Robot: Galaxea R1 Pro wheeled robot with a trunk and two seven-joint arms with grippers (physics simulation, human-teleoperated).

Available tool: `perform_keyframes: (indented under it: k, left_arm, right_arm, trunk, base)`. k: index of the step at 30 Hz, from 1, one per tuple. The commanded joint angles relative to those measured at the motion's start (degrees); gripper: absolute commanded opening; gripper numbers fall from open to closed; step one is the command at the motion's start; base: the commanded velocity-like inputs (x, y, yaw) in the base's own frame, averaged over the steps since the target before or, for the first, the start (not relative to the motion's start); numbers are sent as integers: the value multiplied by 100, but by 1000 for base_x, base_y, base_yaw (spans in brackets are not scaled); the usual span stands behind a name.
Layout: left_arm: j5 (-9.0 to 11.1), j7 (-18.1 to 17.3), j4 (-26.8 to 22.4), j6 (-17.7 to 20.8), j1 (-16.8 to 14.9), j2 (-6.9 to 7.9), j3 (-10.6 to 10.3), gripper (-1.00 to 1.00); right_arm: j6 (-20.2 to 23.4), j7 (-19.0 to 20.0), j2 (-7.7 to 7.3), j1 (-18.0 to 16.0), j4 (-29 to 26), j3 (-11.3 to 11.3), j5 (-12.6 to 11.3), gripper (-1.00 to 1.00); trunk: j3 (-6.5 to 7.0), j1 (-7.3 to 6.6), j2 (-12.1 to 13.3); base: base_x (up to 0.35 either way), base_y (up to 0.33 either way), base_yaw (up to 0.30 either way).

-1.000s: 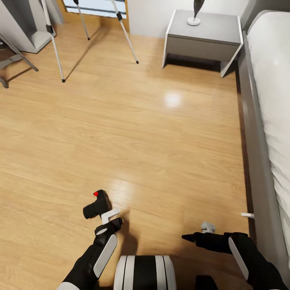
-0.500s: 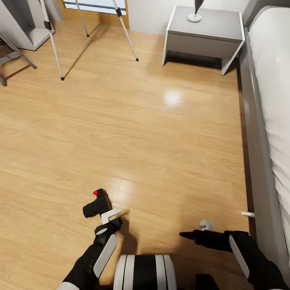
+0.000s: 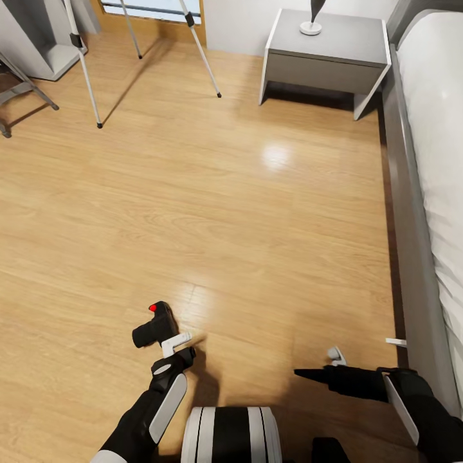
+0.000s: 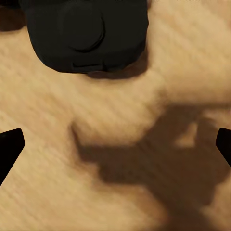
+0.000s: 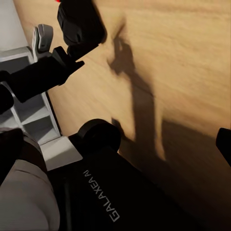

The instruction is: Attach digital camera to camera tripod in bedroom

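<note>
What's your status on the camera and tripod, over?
Left gripper holding digital camera low over floor. Right gripper empty, state unclear. Camera tripod stands far ahead-left, bare wood floor between.

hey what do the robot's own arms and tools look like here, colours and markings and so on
Both arms are glossy black with a long white panel along the forearm: the left arm and the right arm. The left tool has pale grey-white fingers on a black wrist with a small grey oval patch. The right tool tapers to a dark point beside a light grey finger. The right wrist view shows white "GALAXEA" lettering on black casing.
</note>
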Motion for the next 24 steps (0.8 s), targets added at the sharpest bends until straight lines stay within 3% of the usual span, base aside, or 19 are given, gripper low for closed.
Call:
perform_keyframes:
  k: [1,13,24]
  left_arm:
    - [33,41,-10,18,-2,1,-14,100]
    - [26,41,-36,11,-2,3,-16,100]
    - [20,41,-56,1,-2,3,-15,100]
  right_arm:
    - [36,32,-9,-1,1,1,-23,100]
    - [45,137,-37,0,5,-2,-17,100]
    - [51,115,-39,-1,5,-2,-14,100]
  trunk:
    - [-3,-1,-1]
    - [-3,-1,-1]
    - [-202,22,-13]
  base:
    - [0,0,0]
    - [0,0,0]
    - [0,0,0]
